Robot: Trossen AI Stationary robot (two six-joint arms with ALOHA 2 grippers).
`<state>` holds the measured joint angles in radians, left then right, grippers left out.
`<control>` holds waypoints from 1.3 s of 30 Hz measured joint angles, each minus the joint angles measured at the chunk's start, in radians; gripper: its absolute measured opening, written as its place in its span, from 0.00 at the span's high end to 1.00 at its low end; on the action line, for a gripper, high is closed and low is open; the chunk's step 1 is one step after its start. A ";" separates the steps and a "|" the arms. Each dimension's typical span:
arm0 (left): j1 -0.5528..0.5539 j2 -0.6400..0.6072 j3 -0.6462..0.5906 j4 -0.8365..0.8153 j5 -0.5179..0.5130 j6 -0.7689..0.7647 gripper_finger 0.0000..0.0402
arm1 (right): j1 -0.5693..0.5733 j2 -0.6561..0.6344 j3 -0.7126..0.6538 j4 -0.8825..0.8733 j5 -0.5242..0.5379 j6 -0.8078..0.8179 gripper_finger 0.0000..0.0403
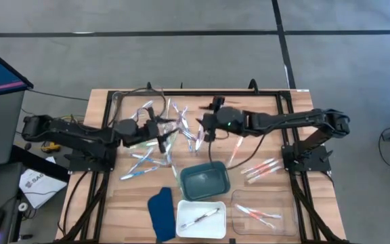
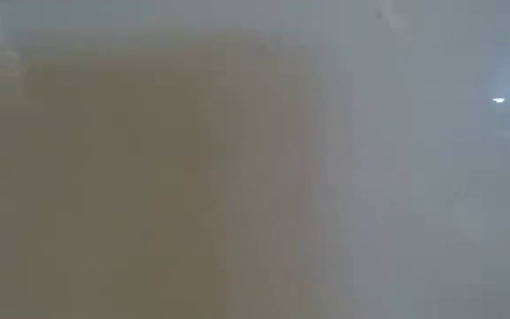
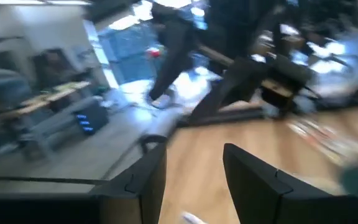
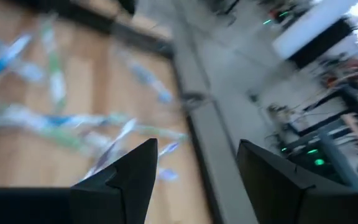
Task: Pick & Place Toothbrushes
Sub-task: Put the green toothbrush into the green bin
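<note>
You had both arms reaching over the middle of the counter (image 1: 100, 196). The left pincer (image 1: 160, 130) and the right pincer (image 1: 204, 127) hung above the loose heap of toothbrushes (image 1: 175, 122). Each wrist view showed its own two fingers standing apart with nothing between them, so both pincers were spread and empty.

Most brushes lay scattered across the far middle of the counter. A few pink-orange ones (image 1: 261, 168) lay to the right. One brush rested in the white tray (image 1: 200, 219), and a few lay in the clear tray (image 1: 263, 213). The green tray (image 1: 205, 181) looked bare.

Judged by their look, the brushes were light, stiff and smooth, and would skid if nudged sideways. You should have chosen one lying apart from its neighbours and closed across the mid-handle, square to its length.
</note>
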<state>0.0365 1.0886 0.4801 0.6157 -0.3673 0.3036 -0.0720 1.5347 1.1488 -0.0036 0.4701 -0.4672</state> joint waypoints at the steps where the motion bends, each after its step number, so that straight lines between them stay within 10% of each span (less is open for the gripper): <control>1: 0.011 0.000 0.000 0.021 -0.013 0.000 0.61 | -0.011 -0.006 0.000 0.022 0.000 0.003 0.46; 39: 0.034 -0.001 -0.016 0.012 -0.033 -0.049 0.61 | -0.039 -0.008 0.000 0.109 -0.141 0.119 0.46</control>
<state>0.0708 1.0872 0.4637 0.6281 -0.4004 0.2545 -0.1108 1.5265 1.1488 0.1054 0.3293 -0.3477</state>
